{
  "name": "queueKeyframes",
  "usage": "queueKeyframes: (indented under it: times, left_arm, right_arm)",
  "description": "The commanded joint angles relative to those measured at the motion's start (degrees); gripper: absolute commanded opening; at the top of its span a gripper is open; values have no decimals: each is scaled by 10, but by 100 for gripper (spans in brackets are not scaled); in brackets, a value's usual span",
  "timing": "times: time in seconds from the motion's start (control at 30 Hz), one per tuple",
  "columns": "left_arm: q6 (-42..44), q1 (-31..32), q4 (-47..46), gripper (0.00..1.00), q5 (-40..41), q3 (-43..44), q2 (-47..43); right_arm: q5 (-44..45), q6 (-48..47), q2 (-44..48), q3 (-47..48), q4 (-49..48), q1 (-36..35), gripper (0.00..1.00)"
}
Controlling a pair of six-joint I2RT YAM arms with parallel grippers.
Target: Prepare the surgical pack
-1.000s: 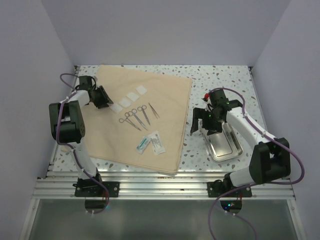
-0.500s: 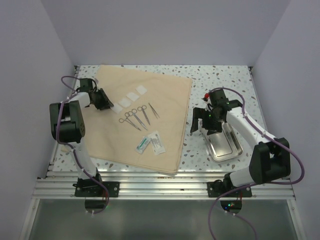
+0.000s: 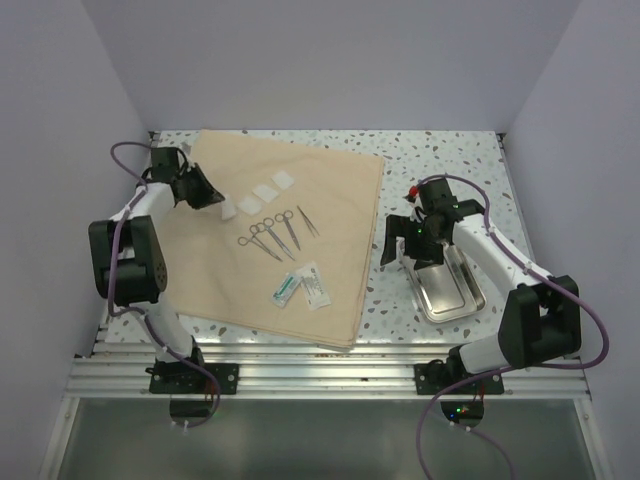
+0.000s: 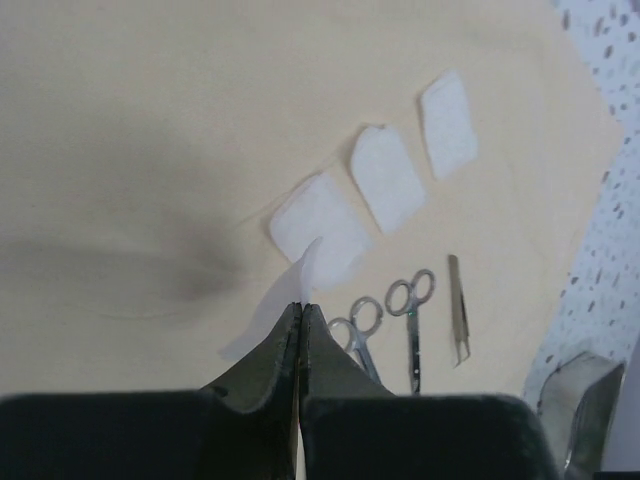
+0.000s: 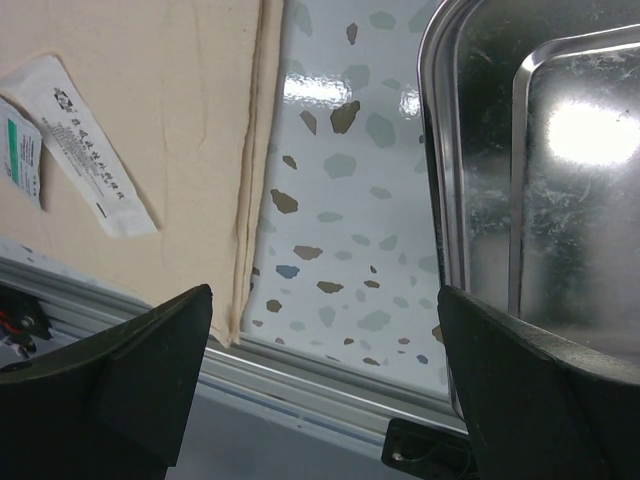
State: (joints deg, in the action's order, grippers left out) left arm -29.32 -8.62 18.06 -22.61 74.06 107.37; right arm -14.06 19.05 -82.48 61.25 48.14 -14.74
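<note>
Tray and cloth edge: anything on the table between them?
Nothing. Only bare speckled tabletop lies between the tray and the cloth edge, clearest in the right wrist view.

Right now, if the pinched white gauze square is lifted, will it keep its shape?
Probably not: the pinched white gauze square looks thin, almost see-through, so likely floppy. Likely light; the left gripper pinches only its edge, so it may slip.

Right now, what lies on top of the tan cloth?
Three flat gauze squares, ring-handled instruments, tweezers and two sealed packets lie on the cloth. The left pincer is shut on a fourth gauze. Whatever is under the cloth is covered.
</note>
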Motion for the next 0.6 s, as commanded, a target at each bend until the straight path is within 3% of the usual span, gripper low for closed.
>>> queueKeyframes:
  times: [0.0, 0.57]
  left_arm:
    - [-46, 13, -35, 0, -38, -8, -65]
    - [-178, 60, -176, 0, -76, -13, 26]
  right_arm:
    - [-6, 4, -4, 4, -16, -2, 99]
    - [1, 2, -4, 11, -8, -2, 99]
